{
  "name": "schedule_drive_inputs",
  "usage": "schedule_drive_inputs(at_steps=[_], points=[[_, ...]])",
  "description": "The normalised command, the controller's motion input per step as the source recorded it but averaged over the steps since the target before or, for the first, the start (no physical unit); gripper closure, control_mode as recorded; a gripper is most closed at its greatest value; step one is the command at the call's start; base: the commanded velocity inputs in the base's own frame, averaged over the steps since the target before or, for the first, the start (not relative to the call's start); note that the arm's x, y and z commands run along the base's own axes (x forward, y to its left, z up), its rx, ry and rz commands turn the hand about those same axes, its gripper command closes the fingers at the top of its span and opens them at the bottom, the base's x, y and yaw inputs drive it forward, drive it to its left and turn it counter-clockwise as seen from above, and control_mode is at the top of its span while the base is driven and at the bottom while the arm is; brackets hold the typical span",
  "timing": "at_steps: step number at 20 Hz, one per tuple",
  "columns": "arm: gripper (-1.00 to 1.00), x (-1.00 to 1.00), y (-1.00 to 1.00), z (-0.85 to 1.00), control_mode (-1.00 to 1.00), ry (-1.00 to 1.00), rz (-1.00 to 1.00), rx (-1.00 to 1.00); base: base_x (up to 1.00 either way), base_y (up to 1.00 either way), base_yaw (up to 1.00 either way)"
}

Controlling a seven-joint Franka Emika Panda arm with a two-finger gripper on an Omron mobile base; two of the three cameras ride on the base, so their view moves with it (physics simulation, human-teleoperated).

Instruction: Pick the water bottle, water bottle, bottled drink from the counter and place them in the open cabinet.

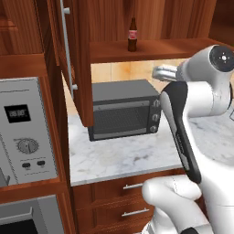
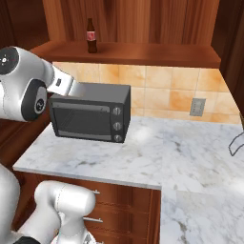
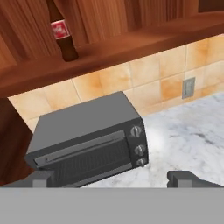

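The bottled drink (image 1: 132, 35) (image 2: 91, 36) (image 3: 61, 34), a slim brown bottle with a red label, stands upright on the shelf of the open cabinet (image 1: 160, 48) (image 2: 143, 53). The cabinet door (image 1: 77, 59) hangs open at the left. My gripper (image 3: 113, 180) is open with nothing between its fingers. It hovers above the marble counter (image 1: 123, 157) (image 2: 143, 157), in front of and below the shelf, well apart from the bottle. The water bottles are out of view.
A dark toaster oven (image 1: 123, 109) (image 2: 90, 112) (image 3: 87, 140) sits on the counter under the shelf, close to my hand. A wall oven panel (image 1: 27, 128) is at the left. A wall outlet (image 2: 197, 107) is on the tiled backsplash. Drawers (image 1: 132, 187) lie under the counter.
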Motion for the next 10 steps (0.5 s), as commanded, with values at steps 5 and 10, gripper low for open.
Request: schedule_drive_inputs(at_steps=[5,10], points=[[-1.0,-0.68,0.0,-0.92,-1.0,-0.04,0.11,0.0,0.0,0.0,0.0],[-1.0,-0.35,0.01,-0.77,-1.0,0.0,0.07,0.0,0.0,0.0,0.0]])
